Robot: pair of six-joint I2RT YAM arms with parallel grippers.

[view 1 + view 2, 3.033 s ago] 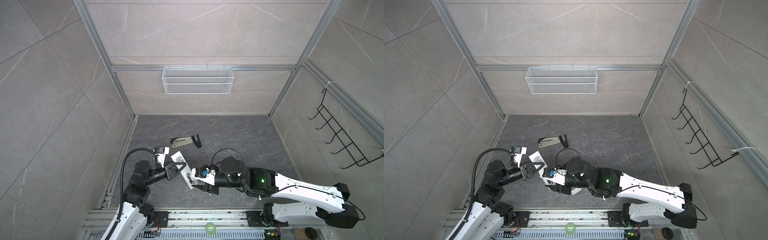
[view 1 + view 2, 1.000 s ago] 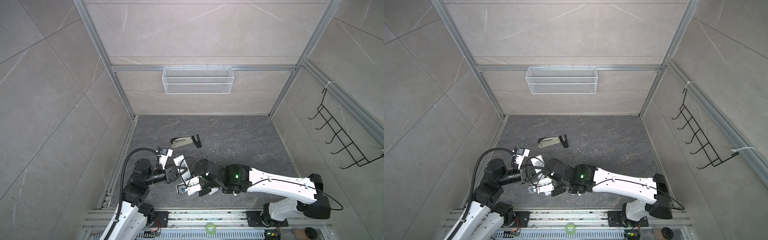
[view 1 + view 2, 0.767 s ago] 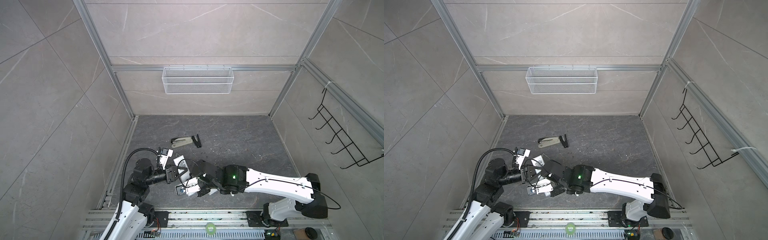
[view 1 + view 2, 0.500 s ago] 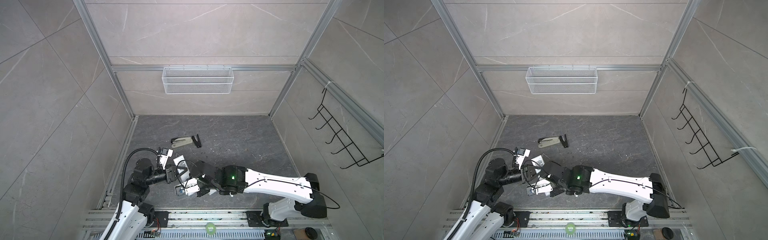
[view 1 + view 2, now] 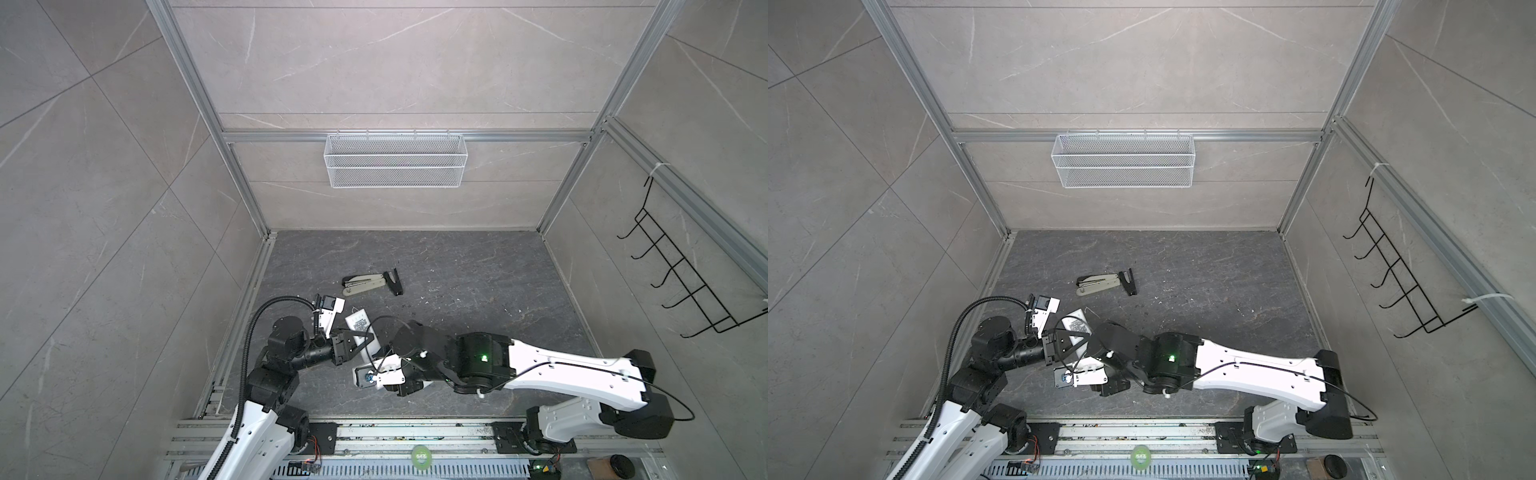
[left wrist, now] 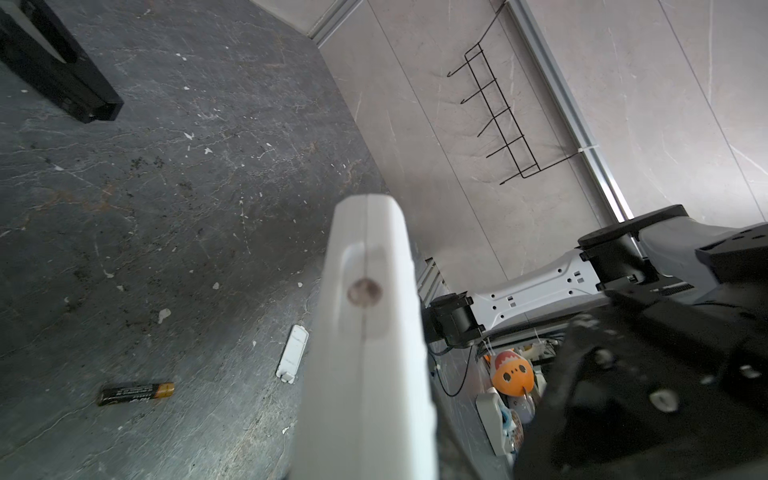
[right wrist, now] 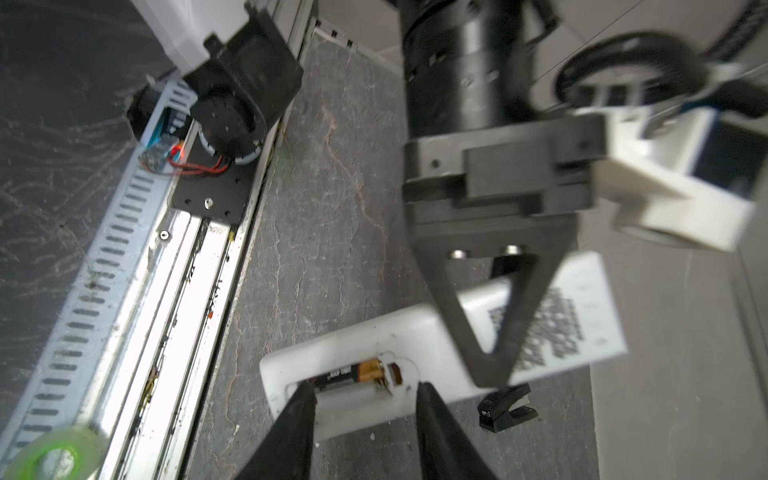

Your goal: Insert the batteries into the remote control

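The white remote control (image 7: 415, 345) is held off the floor, label side up, with my left gripper (image 7: 490, 370) shut on it near its middle. It also shows in both top views (image 5: 360, 328) (image 5: 1075, 326). Its battery bay is uncovered, and one of the batteries (image 7: 353, 376) lies in the bay's far slot, gold end by a spring contact. My right gripper (image 7: 365, 395) is open, its fingertips (image 7: 301, 409) standing either side of the bay with nothing gripped. A second battery (image 6: 135, 392) lies loose on the floor. In both top views the right fingers are hidden under the wrist.
A small white battery cover (image 6: 293, 353) lies on the floor near the loose cell. A beige-and-black stapler (image 5: 363, 284) and a black piece (image 5: 393, 282) sit farther back. A metal rail (image 7: 137, 291) runs along the front edge. A wire basket (image 5: 395, 160) hangs on the back wall.
The right arm has come down a little over the held remote. Its jaws have parted, leaving a battery in the bay. The left arm has held still.
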